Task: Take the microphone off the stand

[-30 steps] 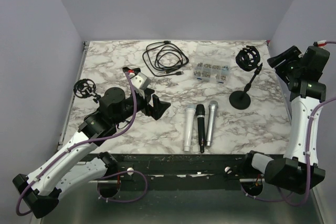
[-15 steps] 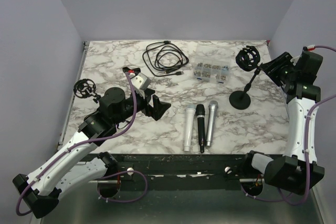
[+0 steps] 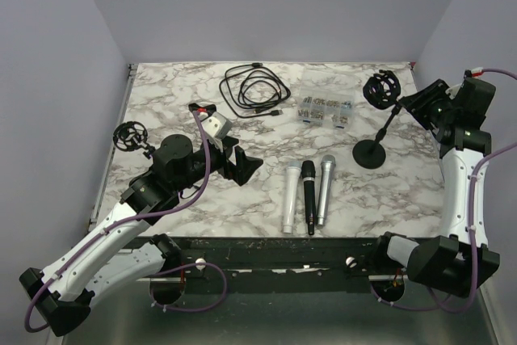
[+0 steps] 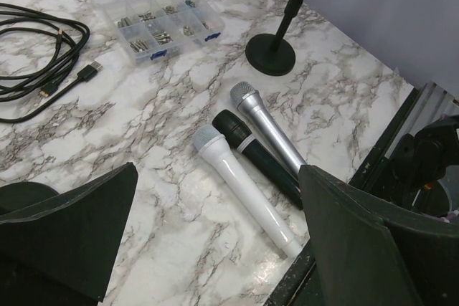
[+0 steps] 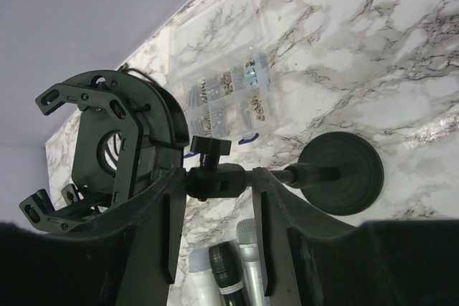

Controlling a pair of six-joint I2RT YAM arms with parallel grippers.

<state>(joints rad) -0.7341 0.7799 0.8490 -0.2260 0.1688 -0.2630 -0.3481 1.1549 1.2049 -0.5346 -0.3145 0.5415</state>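
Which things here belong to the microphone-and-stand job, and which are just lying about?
Job: microphone stand; its empty shock mount; right claw straddling the stand's neck; white microphone, black microphone and silver microphone, all lying flat.

Lying about: black cable; clear parts box; second shock-mount stand; open left claw.

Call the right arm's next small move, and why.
Probably close the right gripper: its open fingers straddle the stand's swivel joint just under the shock mount, apparently without touching it. Caveat: the mount looks empty, and three microphones lie on the marble table.
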